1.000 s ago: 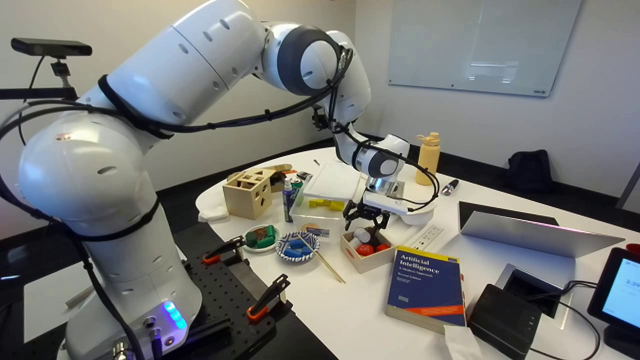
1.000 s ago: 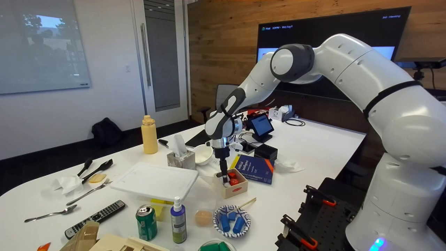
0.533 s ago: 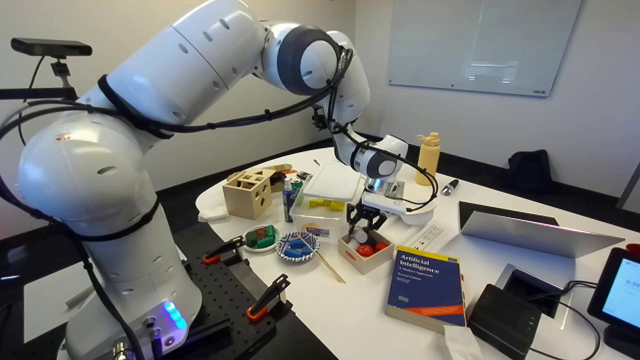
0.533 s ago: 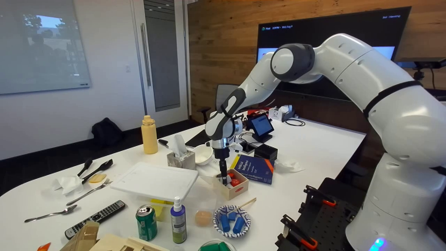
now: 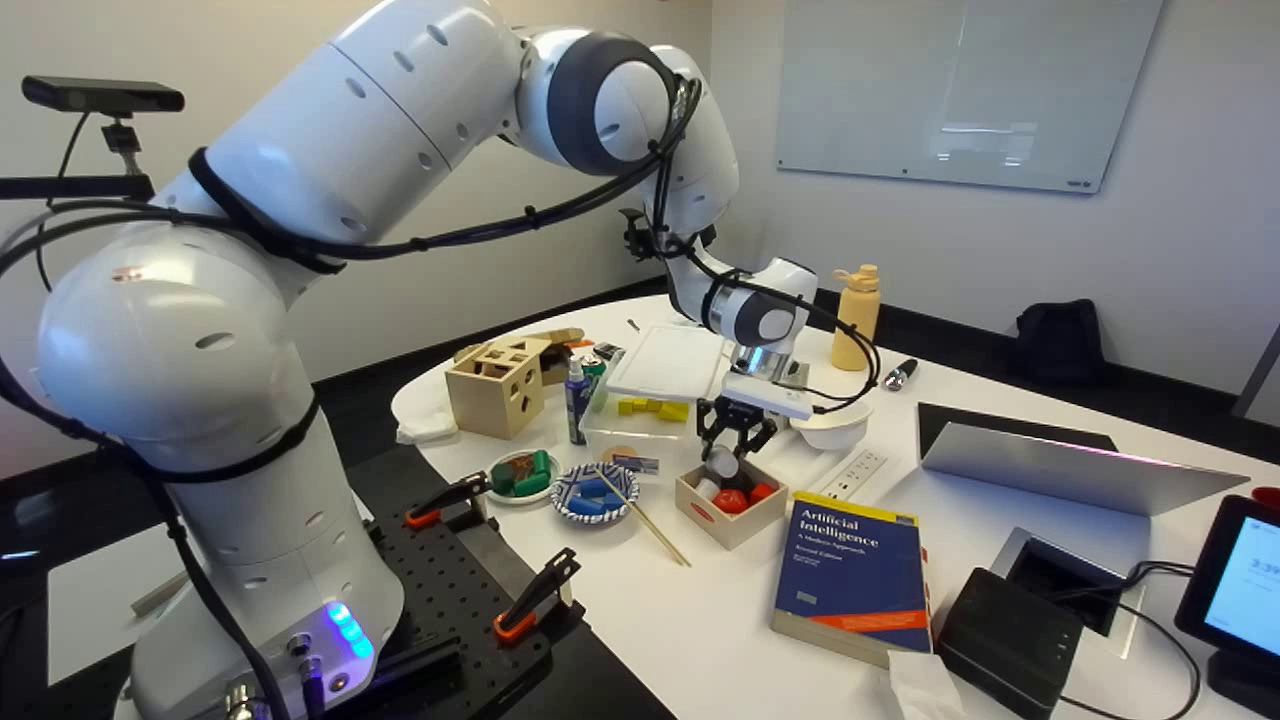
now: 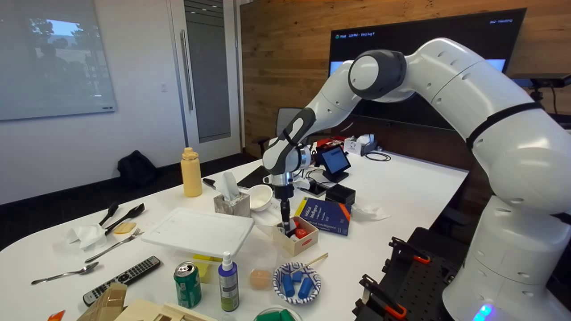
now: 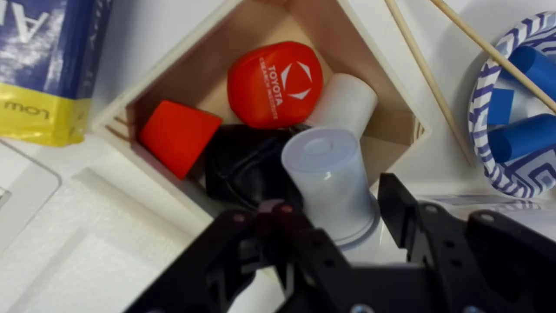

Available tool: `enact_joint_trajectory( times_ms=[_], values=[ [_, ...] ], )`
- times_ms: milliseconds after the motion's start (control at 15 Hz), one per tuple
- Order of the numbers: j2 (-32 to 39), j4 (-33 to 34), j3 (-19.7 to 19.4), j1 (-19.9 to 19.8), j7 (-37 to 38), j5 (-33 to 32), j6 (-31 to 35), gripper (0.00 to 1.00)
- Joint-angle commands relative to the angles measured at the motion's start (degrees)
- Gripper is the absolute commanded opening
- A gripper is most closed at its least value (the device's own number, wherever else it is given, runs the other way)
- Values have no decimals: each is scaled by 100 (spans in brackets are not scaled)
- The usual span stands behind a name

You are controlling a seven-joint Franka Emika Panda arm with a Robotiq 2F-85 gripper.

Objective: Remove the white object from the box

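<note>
The box is a small wooden one with a red oval mark, in both exterior views. The white object, a lidded tub, leans between the black fingers of my gripper, which is shut on it. In the exterior view the tub sits around the height of the box's back rim. In the wrist view the box also holds a white cylinder, a red rounded piece, a red block and a black item. A finger covers part of the tub's lower side.
A blue book lies beside the box. A patterned bowl with blue pieces and chopsticks stands in front. Close by are a clear bin with a white lid, a white bowl and a tissue box.
My gripper's fingers have come together from wide apart onto the white tub. Arm and tub have risen a little since half a second ago, and the box has shifted slightly.
</note>
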Motion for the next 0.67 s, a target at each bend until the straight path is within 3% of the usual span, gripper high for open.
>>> enact_joint_trajectory(
  times_ms=[0,333,600],
  values=[
    [-739,-430,-20,248,466,-4,-308,23],
    [-1350,-942,263,558,557,42,-176,23],
    [-1319,-1090,536,704,418,195,-225,23]
  ],
)
